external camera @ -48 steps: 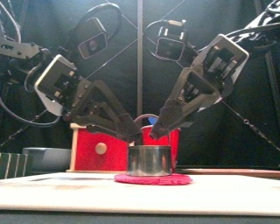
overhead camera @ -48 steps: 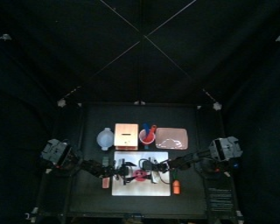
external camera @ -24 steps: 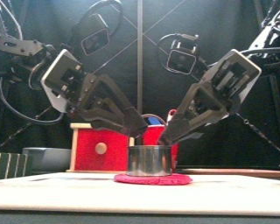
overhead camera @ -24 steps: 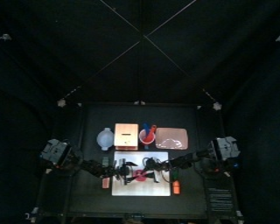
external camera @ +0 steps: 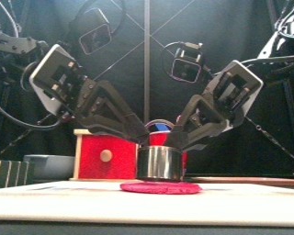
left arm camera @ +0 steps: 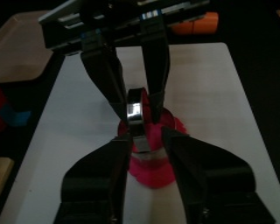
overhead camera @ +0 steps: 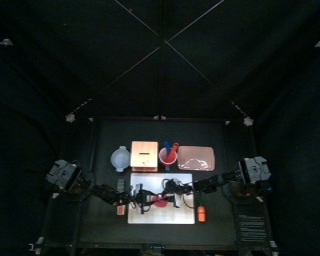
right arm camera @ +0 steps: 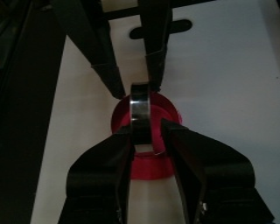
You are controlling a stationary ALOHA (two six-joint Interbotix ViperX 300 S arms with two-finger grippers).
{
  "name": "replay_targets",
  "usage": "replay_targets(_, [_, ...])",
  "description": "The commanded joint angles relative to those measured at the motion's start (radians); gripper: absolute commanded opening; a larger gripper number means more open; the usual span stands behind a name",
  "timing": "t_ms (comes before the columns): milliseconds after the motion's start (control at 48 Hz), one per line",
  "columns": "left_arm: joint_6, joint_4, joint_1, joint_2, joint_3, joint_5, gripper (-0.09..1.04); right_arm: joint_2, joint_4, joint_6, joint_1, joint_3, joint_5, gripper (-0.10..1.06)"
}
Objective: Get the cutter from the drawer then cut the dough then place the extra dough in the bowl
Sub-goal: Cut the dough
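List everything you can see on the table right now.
board: one, white, front centre.
dough: one, pink-red disc, mid-board.
cutter: one, metal, over the dough.
box: one, pale wood with a red front, behind the board.
bowl: one, blue-grey, left of the box.
cup: one, red, right of the box.
knife: one seen, blue, in the cup.
tray: one, pink, right of the cup.
red toy: one, at the board's left edge.
orange toy: one, at the board's right edge.
left gripper: black, jaws on the cutter's left side.
right gripper: black, jaws on its right side.
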Motion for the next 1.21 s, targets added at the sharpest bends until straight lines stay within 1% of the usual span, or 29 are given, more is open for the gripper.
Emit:
replay_targets(21, [-0.002,-0.015,-0.006,-0.005,-0.008,-0.002,0.66,-0.018,0.006,0.000,-0.002,-0.018,0.006,0.70])
replay_targets(292, [-0.002,-0.023,-0.002,0.012,-0.014,-0.002,0.65,-0.021,0.005,-0.002,0.017,-0.052,0.087,0.70])
replay_targets(542, [-0.005,-0.025,0.000,0.029,-0.018,0.017,0.63,-0.026,0.000,-0.002,0.021,-0.060,0.137,0.69])
replay_targets(708, [-0.006,-0.035,0.000,0.034,-0.020,0.046,0.62,-0.051,-0.015,-0.002,0.025,-0.058,0.172,0.69])
replay_targets(792, [-0.005,-0.041,0.000,0.035,-0.018,0.049,0.60,-0.063,-0.020,-0.002,0.026,-0.057,0.192,0.69])
replay_targets(958, [-0.005,-0.049,0.000,0.034,-0.017,0.052,0.56,-0.069,-0.018,0.000,0.032,-0.054,0.206,0.68])
replay_targets(1083, [-0.005,-0.052,0.000,0.034,-0.017,0.063,0.56,-0.072,-0.017,0.000,0.037,-0.049,0.219,0.68])
replay_targets(1208, [-0.005,-0.052,0.000,0.034,-0.017,0.063,0.56,-0.074,-0.020,-0.002,0.037,-0.048,0.230,0.64])
